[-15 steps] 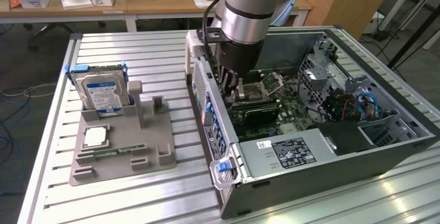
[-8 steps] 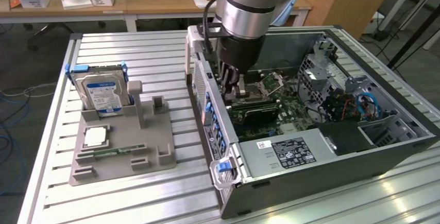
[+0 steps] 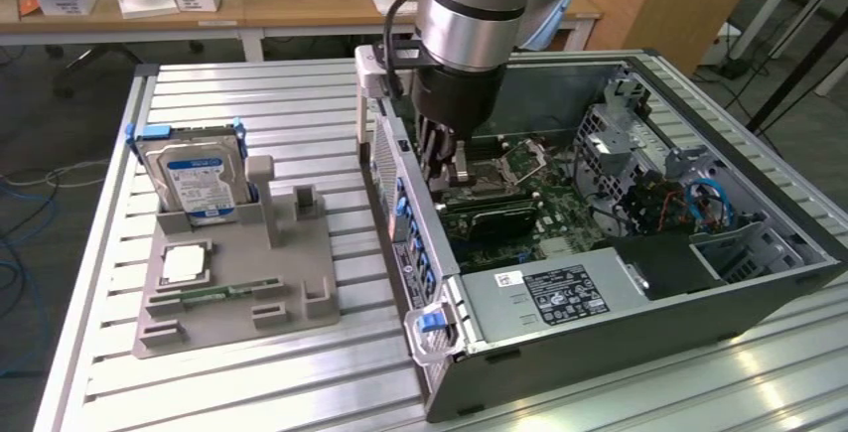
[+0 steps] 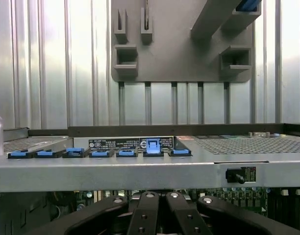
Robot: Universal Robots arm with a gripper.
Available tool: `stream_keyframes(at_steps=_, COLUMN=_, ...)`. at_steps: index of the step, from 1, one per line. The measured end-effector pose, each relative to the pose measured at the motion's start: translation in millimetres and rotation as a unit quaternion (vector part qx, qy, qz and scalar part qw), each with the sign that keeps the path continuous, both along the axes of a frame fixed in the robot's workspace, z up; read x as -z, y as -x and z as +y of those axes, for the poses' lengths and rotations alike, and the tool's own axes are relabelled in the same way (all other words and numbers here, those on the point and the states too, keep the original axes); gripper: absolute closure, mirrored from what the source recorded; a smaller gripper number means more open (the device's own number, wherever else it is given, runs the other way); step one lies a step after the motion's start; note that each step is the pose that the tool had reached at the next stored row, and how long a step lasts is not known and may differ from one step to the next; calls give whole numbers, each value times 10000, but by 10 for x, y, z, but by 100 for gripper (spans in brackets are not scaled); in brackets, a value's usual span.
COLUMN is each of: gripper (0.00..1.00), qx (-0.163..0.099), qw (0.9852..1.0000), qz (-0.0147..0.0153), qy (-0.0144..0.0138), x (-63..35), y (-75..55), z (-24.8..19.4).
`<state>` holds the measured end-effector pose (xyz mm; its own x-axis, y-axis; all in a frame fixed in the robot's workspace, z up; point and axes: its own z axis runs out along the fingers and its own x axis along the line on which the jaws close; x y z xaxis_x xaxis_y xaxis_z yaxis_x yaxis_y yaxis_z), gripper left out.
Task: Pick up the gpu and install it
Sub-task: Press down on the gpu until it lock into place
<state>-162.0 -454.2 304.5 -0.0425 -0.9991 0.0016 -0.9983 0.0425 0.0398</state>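
Exterior view: arm reaches down into the open PC case on the slatted metal counter; the tool sits low over the motherboard, near the case's rear wall. Thin dark shapes show under the tool, but they're edge-on and run together, so I can't tell if they're just its fingers or if the tool is clamped on anything. Grey fixture tray at the exterior view's left carries the hard drive upright, a CPU and a memory stick. Wrist view: black finger linkages are cut off by the frame edge, tips hidden. Case rear edge with blue slot clips ahead, fixture tray beyond.
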Motion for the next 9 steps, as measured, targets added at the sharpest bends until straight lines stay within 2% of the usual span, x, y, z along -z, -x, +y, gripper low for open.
stream_keyframes(at_steps=4, gripper=89, qx=0, qw=10000, qz=-3, qy=1, x=28, y=1, z=0)
stream_keyframes(at_steps=9, gripper=89, qx=0, qw=10000, qz=-2, qy=17, x=73, y=1, z=-1)
